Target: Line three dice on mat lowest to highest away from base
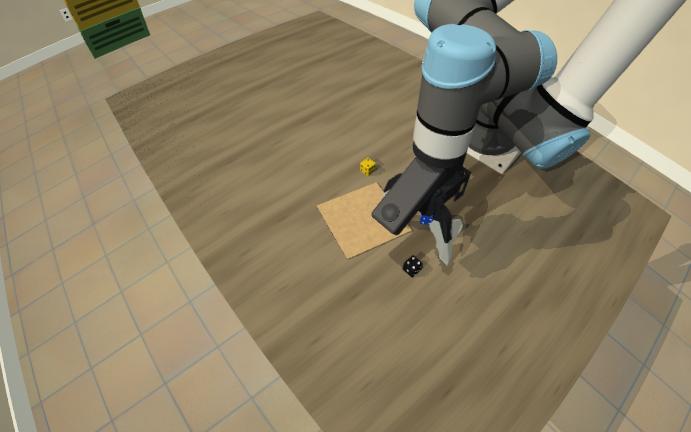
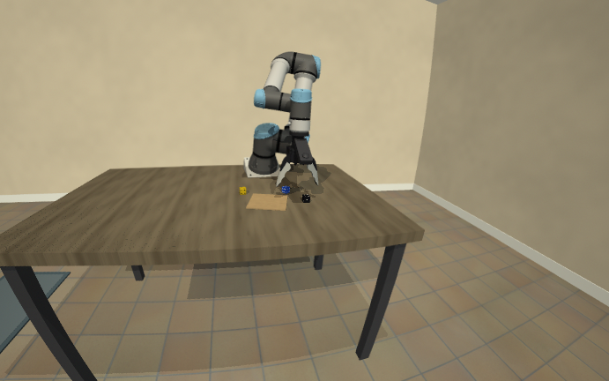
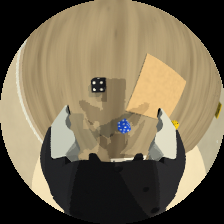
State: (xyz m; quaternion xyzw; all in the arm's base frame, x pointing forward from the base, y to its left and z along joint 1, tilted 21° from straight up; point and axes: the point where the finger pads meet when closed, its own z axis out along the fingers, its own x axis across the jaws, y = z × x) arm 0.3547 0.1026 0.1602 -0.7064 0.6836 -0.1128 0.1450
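Note:
My gripper (image 1: 432, 236) (image 2: 298, 183) (image 3: 114, 106) is open and empty, low over the table just beside the mat's edge nearest the base. A blue die (image 1: 426, 219) (image 2: 285, 189) (image 3: 123, 126) sits on the bare wood between the spread fingers, touching neither; in the top view the wrist partly hides it. The tan mat (image 1: 355, 222) (image 2: 266, 202) (image 3: 155, 87) has no die on it. A black die (image 1: 412, 265) (image 2: 305, 197) (image 3: 99, 85) showing four pips lies on the wood off the mat. A yellow die (image 1: 367, 166) (image 2: 242, 190) (image 3: 175, 123) lies on the wood on the mat's other side.
The robot base (image 1: 492, 150) (image 2: 260, 166) stands at the table's back edge, close behind the gripper. The arm's elbow hangs over the back right of the table. A green and yellow crate (image 1: 108, 24) stands on the floor far from the table.

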